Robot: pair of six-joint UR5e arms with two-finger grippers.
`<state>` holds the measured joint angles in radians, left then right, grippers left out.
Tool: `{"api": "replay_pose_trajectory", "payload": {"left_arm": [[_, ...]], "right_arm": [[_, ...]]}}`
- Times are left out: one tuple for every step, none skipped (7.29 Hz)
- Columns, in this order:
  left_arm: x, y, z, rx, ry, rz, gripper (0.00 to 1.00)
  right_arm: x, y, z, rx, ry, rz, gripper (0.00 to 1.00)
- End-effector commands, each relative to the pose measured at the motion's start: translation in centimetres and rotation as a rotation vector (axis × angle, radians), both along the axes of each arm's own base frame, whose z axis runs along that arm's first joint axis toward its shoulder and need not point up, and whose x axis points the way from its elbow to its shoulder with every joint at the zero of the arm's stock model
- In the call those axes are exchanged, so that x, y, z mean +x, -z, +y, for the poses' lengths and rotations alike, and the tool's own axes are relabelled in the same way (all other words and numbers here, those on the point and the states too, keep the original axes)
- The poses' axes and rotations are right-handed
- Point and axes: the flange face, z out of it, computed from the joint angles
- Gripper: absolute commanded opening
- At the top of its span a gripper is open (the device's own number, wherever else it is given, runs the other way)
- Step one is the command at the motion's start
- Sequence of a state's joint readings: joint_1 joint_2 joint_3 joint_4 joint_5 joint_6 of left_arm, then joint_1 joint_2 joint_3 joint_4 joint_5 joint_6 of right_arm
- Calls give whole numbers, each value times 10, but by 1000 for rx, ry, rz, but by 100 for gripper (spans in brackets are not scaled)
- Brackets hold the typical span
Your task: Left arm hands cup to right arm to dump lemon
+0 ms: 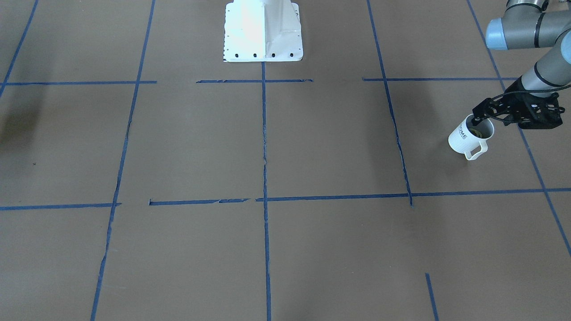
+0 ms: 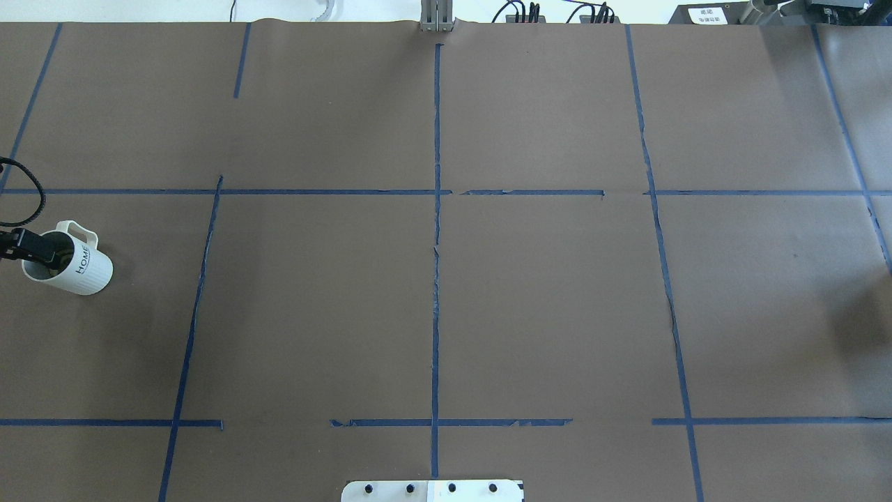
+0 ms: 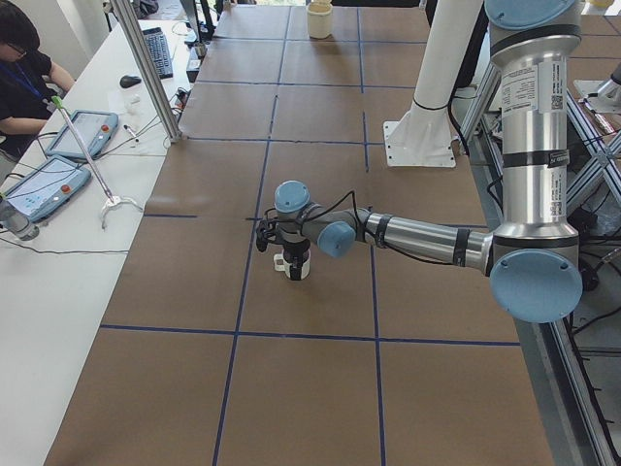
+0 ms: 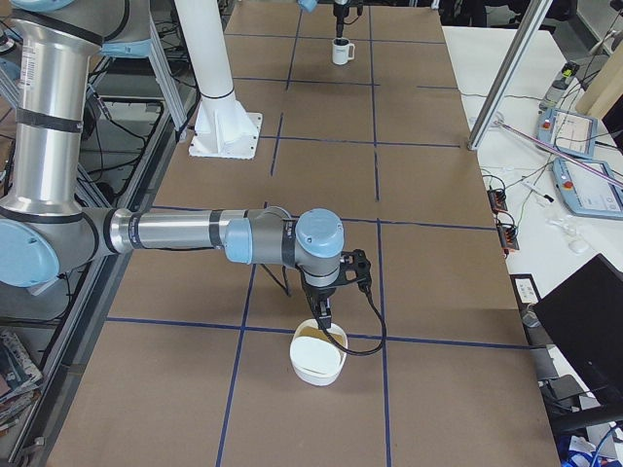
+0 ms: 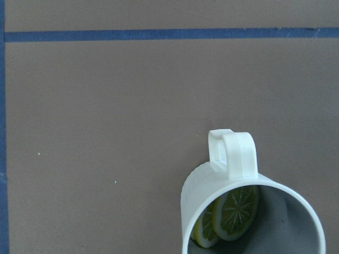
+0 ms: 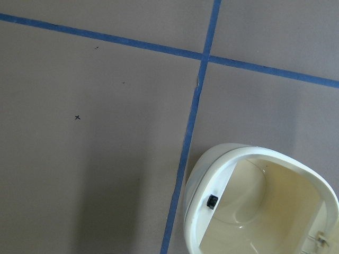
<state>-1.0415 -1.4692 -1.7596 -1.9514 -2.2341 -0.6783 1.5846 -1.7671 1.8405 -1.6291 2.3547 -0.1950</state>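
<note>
The white ribbed cup (image 1: 463,139) with "HOME" lettering stands upright at the table's left end, also in the overhead view (image 2: 78,270), the left-end view (image 3: 297,264) and far off in the right-end view (image 4: 341,51). Yellow-green lemon slices (image 5: 233,211) lie inside it, handle (image 5: 233,153) pointing away from the wrist. My left gripper (image 1: 478,119) is over the cup's rim, one finger (image 2: 38,249) in its mouth, wide open. My right gripper (image 4: 321,316) hangs just above a cream bowl (image 4: 318,362). I cannot tell if the right gripper is open.
The cream bowl (image 6: 259,206) sits near the table's right end beside a blue tape crossing. The robot's white base (image 1: 263,31) stands at the middle of the near edge. A side table (image 3: 68,146) with tablets, a person and a metal post (image 3: 146,68) lies beyond the far edge.
</note>
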Motion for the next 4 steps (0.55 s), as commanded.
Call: {"api": "replay_pose_trajectory", "payload": {"left_arm": [[3, -3, -2, -2, 4, -9, 98], [4, -4, -2, -27, 23, -10, 79], [4, -2, -2, -49, 49, -7, 66], [4, -3, -2, -51, 49, -8, 57]], "right_arm": [[0, -1, 0, -1, 0, 0, 100], [0, -1, 0, 0, 1, 2, 100], [0, -1, 0, 0, 1, 2, 100], [0, 0, -1, 1, 1, 3, 100]]}}
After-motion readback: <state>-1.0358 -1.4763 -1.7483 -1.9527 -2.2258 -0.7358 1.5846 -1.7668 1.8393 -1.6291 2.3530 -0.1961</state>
